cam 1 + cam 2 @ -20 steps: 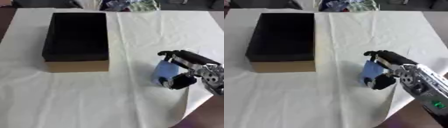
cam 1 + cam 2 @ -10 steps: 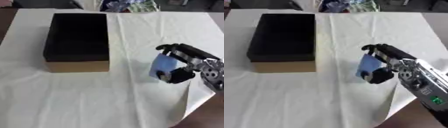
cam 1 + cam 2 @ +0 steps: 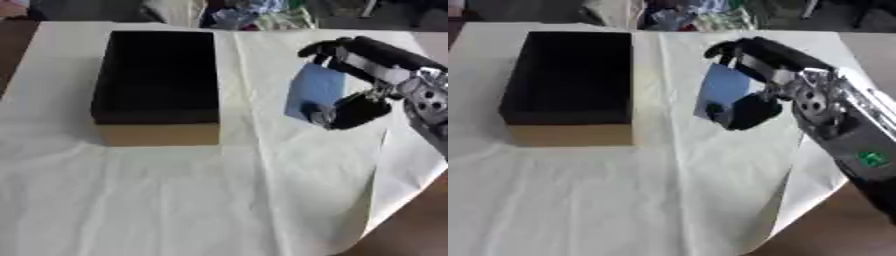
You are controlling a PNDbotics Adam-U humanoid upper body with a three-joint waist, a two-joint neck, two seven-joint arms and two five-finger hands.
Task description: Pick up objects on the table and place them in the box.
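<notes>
My right hand (image 3: 367, 80) comes in from the right and holds a blue block (image 3: 312, 91) between curled fingers above and thumb below. It hangs above the white cloth, a little to the right of the box (image 3: 157, 85). The box is a long cardboard one with a dark inside, standing on the left half of the table; nothing shows inside it. My left hand is out of both views.
A white cloth (image 3: 219, 200) covers the table, and its lower right corner (image 3: 780, 220) lies folded back over brown table. Mixed clutter (image 3: 254, 15) sits beyond the far edge.
My right hand has lifted the blue object off the cloth and carried it up and left, closer to the box.
</notes>
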